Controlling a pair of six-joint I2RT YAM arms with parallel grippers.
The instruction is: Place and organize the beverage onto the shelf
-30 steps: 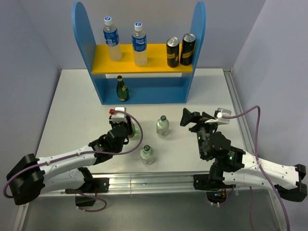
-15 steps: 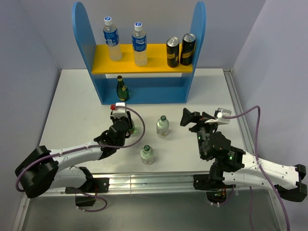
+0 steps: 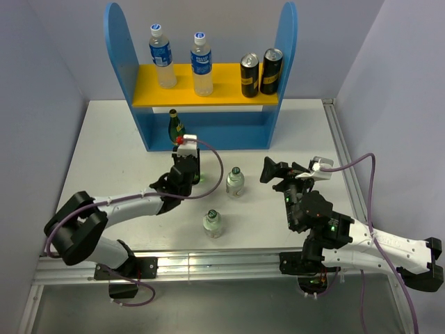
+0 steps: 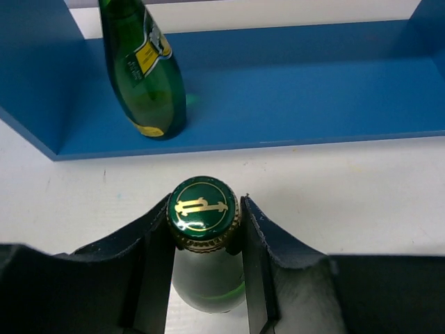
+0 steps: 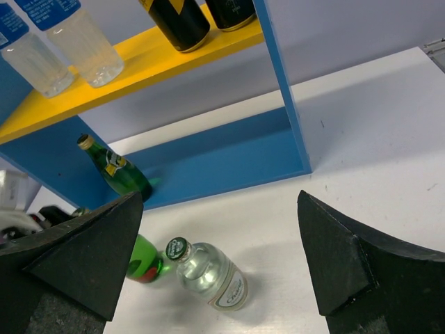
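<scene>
Clamped on green bottle [image 4: 207, 282] at the neck, left gripper [image 4: 205, 224], upright, likely for standing beside shelved twin [image 4: 146, 76] on shelf [image 4: 292, 90]; gaping wide, empty, right gripper [image 5: 217, 209].

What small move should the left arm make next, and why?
Probably ease forward: the left gripper is shut on a green bottle just short of the blue base, where space lies free right of the second green bottle.
</scene>
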